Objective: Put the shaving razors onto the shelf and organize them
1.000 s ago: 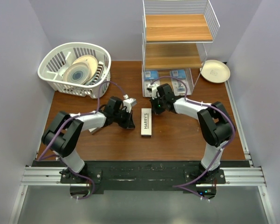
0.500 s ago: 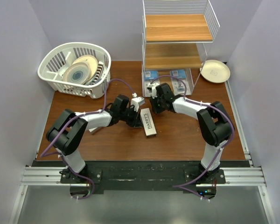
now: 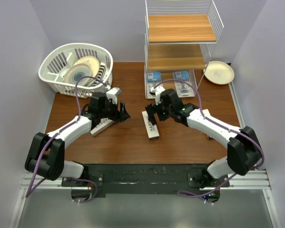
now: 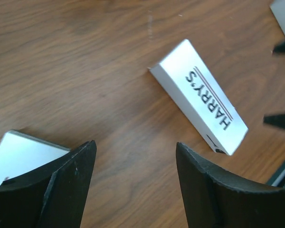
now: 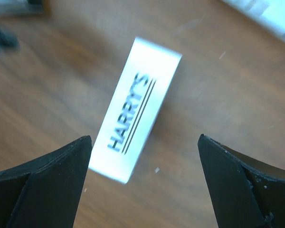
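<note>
White box (image 3: 150, 126) reads HARRY'S (lying flat) | left hand (image 4: 134, 144) wide | right hand (image 5: 143, 137) wide

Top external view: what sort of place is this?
Probably a staged robot test cell, not a real home: plain walls box in a wooden table, a metal mounting rail runs along its near edge, and the wire shelf and basket of plates look like props.

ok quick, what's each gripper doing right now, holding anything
left gripper: open, holding nothing
right gripper: open, holding nothing; a HARRY'S box lies below it
</note>
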Motion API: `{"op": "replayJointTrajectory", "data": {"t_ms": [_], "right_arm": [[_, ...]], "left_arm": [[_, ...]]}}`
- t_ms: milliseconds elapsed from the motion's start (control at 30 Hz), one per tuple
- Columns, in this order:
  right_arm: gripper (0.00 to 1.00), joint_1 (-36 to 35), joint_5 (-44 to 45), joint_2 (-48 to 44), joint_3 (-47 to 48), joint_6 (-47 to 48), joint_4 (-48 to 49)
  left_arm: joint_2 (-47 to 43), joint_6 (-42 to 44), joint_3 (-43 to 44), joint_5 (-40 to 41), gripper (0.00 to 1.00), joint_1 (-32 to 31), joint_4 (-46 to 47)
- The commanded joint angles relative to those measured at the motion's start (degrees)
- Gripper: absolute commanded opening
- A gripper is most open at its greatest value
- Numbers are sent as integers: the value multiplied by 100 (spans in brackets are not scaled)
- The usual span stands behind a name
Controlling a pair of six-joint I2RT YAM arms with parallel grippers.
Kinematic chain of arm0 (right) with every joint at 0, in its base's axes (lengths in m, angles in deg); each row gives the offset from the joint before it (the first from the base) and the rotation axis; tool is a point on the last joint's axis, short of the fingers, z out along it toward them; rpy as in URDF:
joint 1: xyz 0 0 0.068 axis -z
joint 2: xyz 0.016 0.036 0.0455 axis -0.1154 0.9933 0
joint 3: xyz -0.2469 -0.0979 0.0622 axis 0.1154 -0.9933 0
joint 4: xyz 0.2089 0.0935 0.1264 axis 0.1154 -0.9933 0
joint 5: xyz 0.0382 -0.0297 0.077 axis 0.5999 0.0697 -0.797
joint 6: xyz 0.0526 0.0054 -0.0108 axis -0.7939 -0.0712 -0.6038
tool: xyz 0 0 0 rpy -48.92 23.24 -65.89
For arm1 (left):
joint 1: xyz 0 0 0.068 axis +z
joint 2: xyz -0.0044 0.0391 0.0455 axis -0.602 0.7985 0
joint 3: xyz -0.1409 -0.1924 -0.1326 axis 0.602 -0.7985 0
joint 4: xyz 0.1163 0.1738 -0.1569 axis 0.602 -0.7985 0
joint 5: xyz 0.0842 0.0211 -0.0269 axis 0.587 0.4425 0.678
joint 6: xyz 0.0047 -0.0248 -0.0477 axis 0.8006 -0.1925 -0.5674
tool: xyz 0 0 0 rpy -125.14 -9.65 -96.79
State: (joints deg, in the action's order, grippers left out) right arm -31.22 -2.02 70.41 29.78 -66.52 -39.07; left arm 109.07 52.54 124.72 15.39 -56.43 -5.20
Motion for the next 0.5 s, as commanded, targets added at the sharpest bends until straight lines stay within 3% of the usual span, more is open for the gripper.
{"op": "replayJointTrajectory", "data": {"t_ms": [0, 467], "right_arm": [[99, -258, 345, 359, 100, -789, -592], [99, -830, 785, 1326, 760, -1792, -1208]], "left_arm": [[-25, -189, -25, 236, 74, 297, 381], [-438, -251, -552, 18, 73, 1151, 689]]}}
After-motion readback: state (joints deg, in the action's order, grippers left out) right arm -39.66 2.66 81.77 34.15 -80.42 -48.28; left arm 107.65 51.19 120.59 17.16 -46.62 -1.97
